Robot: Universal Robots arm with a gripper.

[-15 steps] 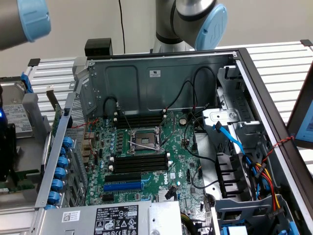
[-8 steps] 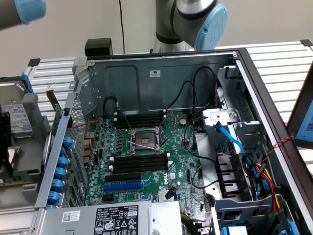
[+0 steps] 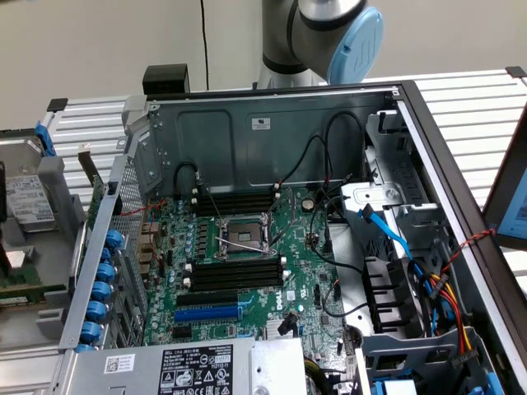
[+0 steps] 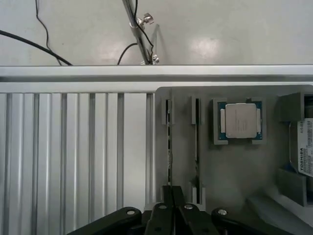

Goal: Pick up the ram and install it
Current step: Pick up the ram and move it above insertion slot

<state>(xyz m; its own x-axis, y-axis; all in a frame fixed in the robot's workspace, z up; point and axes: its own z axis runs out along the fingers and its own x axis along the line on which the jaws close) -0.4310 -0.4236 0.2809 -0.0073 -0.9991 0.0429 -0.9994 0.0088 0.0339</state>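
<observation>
Evidently early in the job, with the ram lifted and nothing seated. Ram [image 4: 169, 147] held on edge in the jaws above the grey holder tray [image 4: 234, 171], seen end-on from the wrist view as a thin dark strip (too thin to make out label or chips). A narrow slot [image 4: 196, 142] just beside it, contents not clear. Further along the same tray, a processor chip [image 4: 240, 121] lying flat in its own recess, and beyond that a Toshiba hard drive [image 4: 305, 156] at the tray's edge. Tray resting on the slatted aluminium counter [image 4: 73, 156]. Jaws closed on the ram, holding it over the tray. Over in the exterior view, an open computer case [image 3: 247, 132] with the motherboard [image 3: 296, 247] exposed: black memory slots [image 3: 235, 271] on both sides of the CPU socket [image 3: 244, 234], all looking bare, and a blue expansion slot [image 3: 206, 313] just below them. Robot arm [image 3: 329, 33] past the case's far wall, well apart from the board. Done, judging by this: the ram gripped and picked up. Left: carrying the ram to the board and the whole installation
</observation>
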